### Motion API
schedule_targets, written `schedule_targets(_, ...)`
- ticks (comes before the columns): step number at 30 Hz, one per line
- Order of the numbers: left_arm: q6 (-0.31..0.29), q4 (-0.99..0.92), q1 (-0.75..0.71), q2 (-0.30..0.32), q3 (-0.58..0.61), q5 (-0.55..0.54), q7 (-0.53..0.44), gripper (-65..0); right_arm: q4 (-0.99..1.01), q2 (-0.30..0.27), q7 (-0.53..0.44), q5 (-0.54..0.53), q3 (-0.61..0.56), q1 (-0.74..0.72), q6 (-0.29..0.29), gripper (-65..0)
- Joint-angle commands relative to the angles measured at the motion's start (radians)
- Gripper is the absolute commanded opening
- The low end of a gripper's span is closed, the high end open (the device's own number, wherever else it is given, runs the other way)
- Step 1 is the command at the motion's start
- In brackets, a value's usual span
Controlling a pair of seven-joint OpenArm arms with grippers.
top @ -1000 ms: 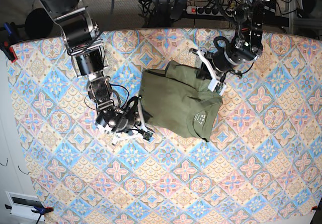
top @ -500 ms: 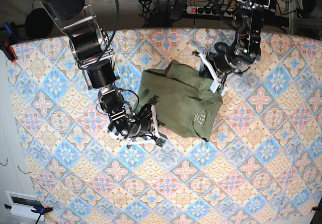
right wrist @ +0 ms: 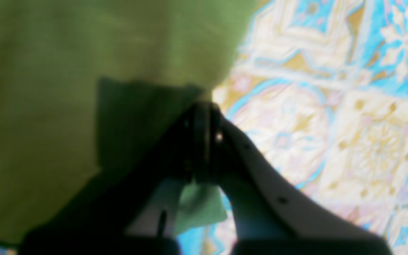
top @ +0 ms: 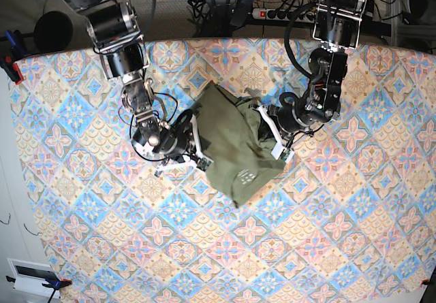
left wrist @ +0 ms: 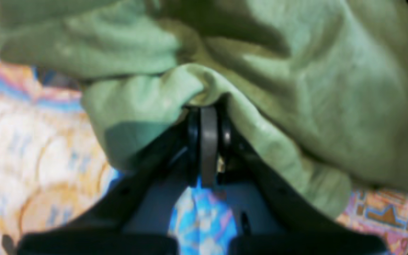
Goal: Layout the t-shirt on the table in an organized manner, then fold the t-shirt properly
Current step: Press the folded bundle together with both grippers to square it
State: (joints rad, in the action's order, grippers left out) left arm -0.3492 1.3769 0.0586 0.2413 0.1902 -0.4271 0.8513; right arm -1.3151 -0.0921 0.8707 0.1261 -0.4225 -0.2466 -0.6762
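Left gripper (left wrist: pixel 209 117) clamped tight on a t-shirt (left wrist: pixel 296 88) fold, cloth bunched over both jaws. Right gripper (right wrist: pixel 205 109) pinched shut on the shirt's edge, fabric draped to its left. Both arms bent low over the table (top: pixel 327 248), gripping from opposite sides: left gripper (top: pixel 278 150) on one side of the t-shirt (top: pixel 235 146), right gripper (top: pixel 199 160) on the other. Shirt mid-table, crumpled, now turned and dragged nearer than a second ago; both grippers moved inward.
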Motion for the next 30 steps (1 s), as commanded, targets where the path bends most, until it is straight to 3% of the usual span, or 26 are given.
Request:
schedule_targets(1,0.002,-0.014,0.028,0.003,0.019,0.007,0.003,-65.0,-0.028,-0.022,0.034,-0.009,0.0,0.011,-0.022,-65.0)
schedule_targets(9,0.003,-0.141,0.142,0.002,0.108,0.007,-0.083,-65.0,-0.208,-0.08,0.089,-0.009,0.009,0.111,-0.022,-65.0)
schedule_targets(18,0.003,-0.146,0.206,-0.055,0.091,0.004,-0.083,-65.0,-0.378,-0.093,0.103,-0.009,0.152,0.184,-0.022,-65.0)
schedule_targets(26,0.003,-0.04,0.14,-0.058,-0.111,-0.003,-0.077,-65.0,-0.524,-0.085,0.103,-0.016,0.159,0.254,-0.022,-65.0)
schedule_targets(30,0.003,0.071,0.048,-0.058,-0.248,-0.003,-0.077,-65.0,-0.568,-0.004,0.098,-0.016,0.159,0.295,-0.022,-65.0)
